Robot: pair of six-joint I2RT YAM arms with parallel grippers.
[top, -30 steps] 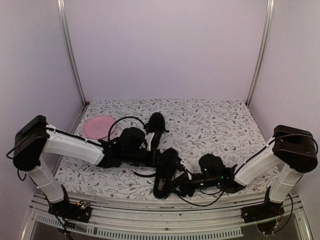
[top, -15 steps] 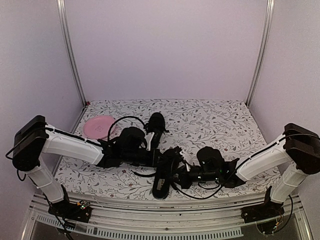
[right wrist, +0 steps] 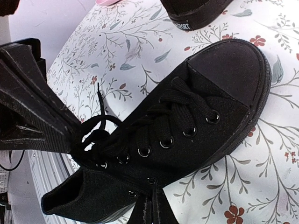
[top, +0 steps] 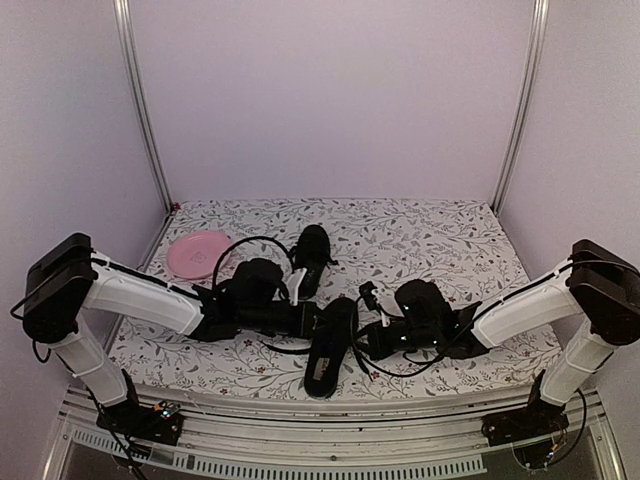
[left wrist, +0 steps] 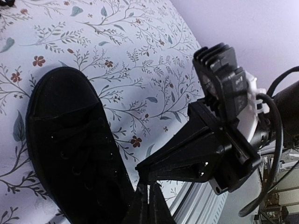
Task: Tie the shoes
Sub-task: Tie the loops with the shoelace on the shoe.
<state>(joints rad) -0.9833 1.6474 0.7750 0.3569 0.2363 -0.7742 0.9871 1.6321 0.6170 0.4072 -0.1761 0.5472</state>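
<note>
Right wrist view gives the clearest look at the near shoe (right wrist: 187, 126). It lies sole-down on the table (right wrist: 135, 51), toe cap toward the upper right of that picture and open heel toward the lower left. The laces (right wrist: 100, 133) run up the eyelets and bunch in a loose tangle at the top of the tongue, with one free end trailing onto the table. Seen from above, the shoe's long axis runs from the table's front edge toward the back wall, leaning a little to the right. The toe points away from the arm bases and the heel is nearest them. The shoe sits between the two claws.

The left claw (right wrist: 74, 133) has its fingers pressed together, tips right at the tangle; I cannot tell whether a strand is pinched between them. The right claw (right wrist: 152, 210) is likewise closed to a thin seam, against the shoe's side below the eyelets nearest the ankle. What it grips, if anything, is hidden.

My read is that the knot is being worked on. It should go best if each claw takes one strand only and pulls outward across the shoe's width rather than along its length. The tension should be even on both sides so the shoe neither slides nor twists.

The other shoe (top: 312, 255) lies farther back, with the pink plate (top: 197, 254) to its left.
</note>
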